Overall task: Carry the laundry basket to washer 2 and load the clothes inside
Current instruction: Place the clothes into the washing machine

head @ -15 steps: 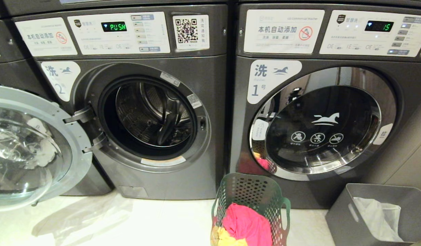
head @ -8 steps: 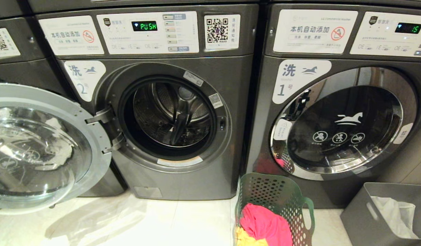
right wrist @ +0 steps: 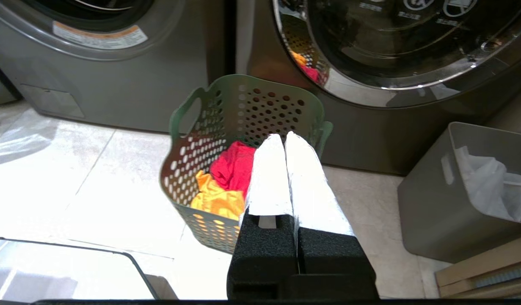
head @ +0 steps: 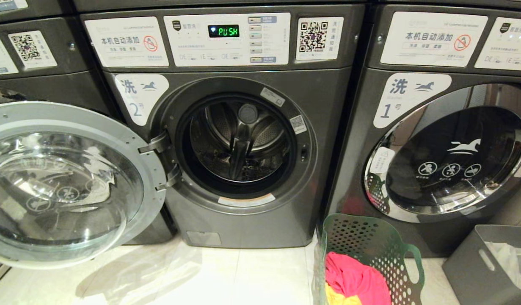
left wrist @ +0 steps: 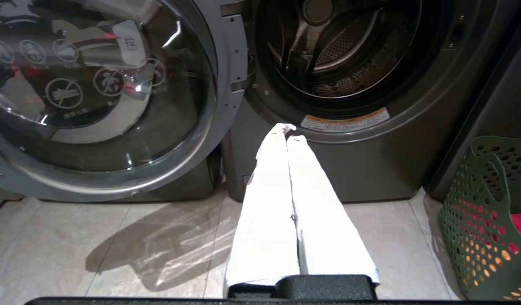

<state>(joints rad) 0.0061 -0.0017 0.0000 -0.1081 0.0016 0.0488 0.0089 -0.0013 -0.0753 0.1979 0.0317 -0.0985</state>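
Washer 2 stands in the middle of the head view, its drum dark and bare and its glass door swung wide to the left. The green laundry basket sits on the floor in front of the gap between washer 2 and washer 1. It holds the clothes: a magenta-pink garment over a yellow-orange one. My left gripper is shut and empty, low before washer 2's front panel. My right gripper is shut and empty above the basket. Neither arm shows in the head view.
Washer 1 with its door closed stands on the right. A plain grey bin holding a white bag sits on the floor right of the basket. Pale floor tiles lie before washer 2, under the open door's sweep.
The whole head view has shifted: both washers and the basket slid to the right in the picture, so the camera moved left. Washer 2 now sits at centre. Both grippers stay shut.
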